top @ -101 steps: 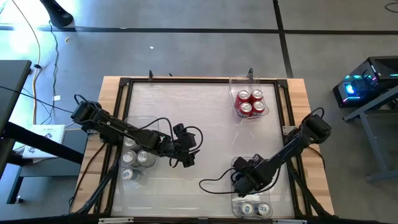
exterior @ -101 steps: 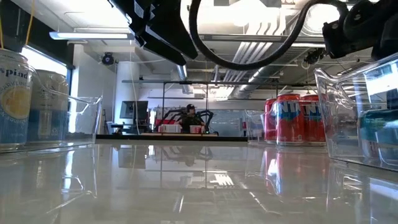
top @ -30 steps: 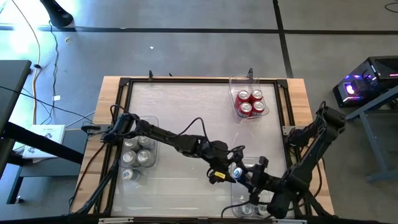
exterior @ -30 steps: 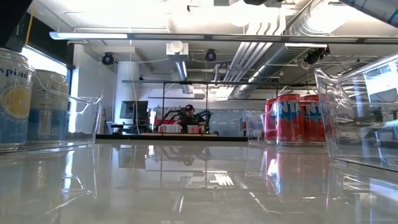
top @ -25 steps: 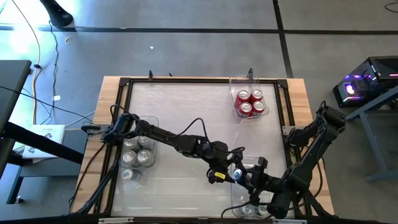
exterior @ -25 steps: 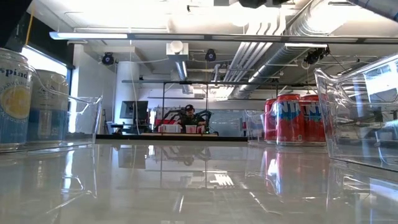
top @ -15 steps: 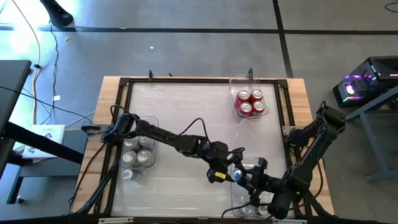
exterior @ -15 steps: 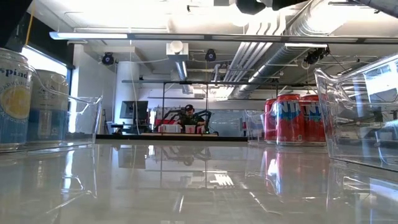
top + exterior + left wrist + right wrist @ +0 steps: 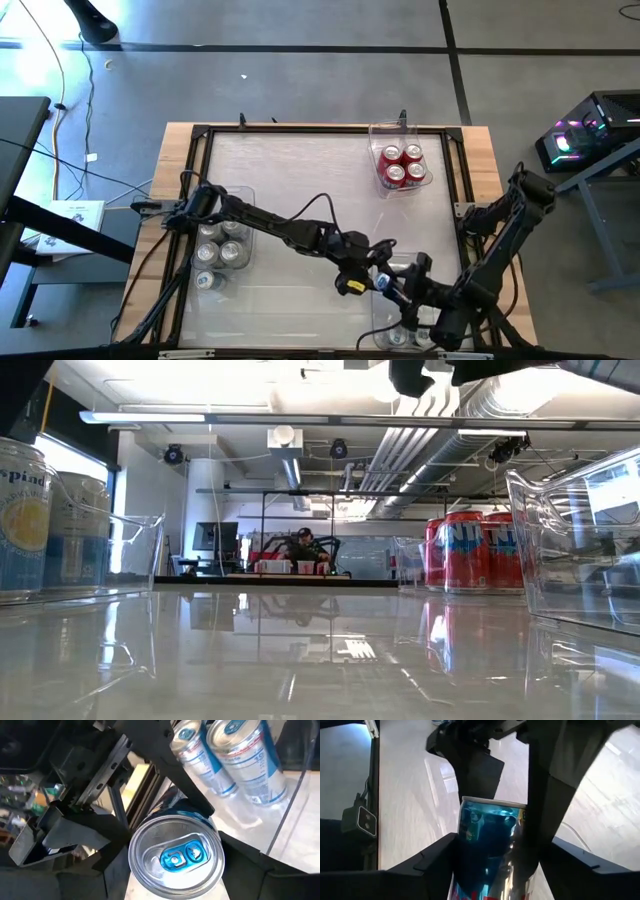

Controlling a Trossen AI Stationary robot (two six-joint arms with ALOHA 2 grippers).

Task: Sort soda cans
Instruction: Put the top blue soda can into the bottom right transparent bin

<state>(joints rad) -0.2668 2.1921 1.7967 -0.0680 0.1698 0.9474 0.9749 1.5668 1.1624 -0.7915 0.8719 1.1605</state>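
— Left gripper point(image 9: 368, 272)?
— Stretched from the left side across to the near right part of the table point(image 9: 300, 180). Clamped on a blue can point(image 9: 381, 283), silver top facing the camera, one dark finger point(image 9: 240, 870) pressed to each side of it in the left wrist view.

— And the right gripper point(image 9: 392, 287)?
— Right beside it, on the near-right side of the same can, coming at it from the right edge. Can's blue body square in front of the right wrist camera. Gripping or already let go: cannot tell.

— So the can, exactly where?
— Between the two grippers, tilted, over the near-right bin point(image 9: 378, 335). Lifted off the table.

— Anything in that bin?
— Two more blue cans point(image 9: 410, 337), standing just past the held one in the left wrist view, partly hidden under the right arm from above.

— Other cans?
— Four red cans point(image 9: 403, 165) upright in a clear bin point(image 9: 390, 128) at the far right, well apart from both grippers. Silver cans point(image 9: 220, 245) in a clear bin point(image 9: 245, 192) at the left, partly under the left arm, so no sure count.

— Low view?
— Only dark parts of the arms along the top edge. Silver cans at the left, red ones at the right, bare glossy tabletop between. Far behind, a seated person point(image 9: 303, 545) in the room.
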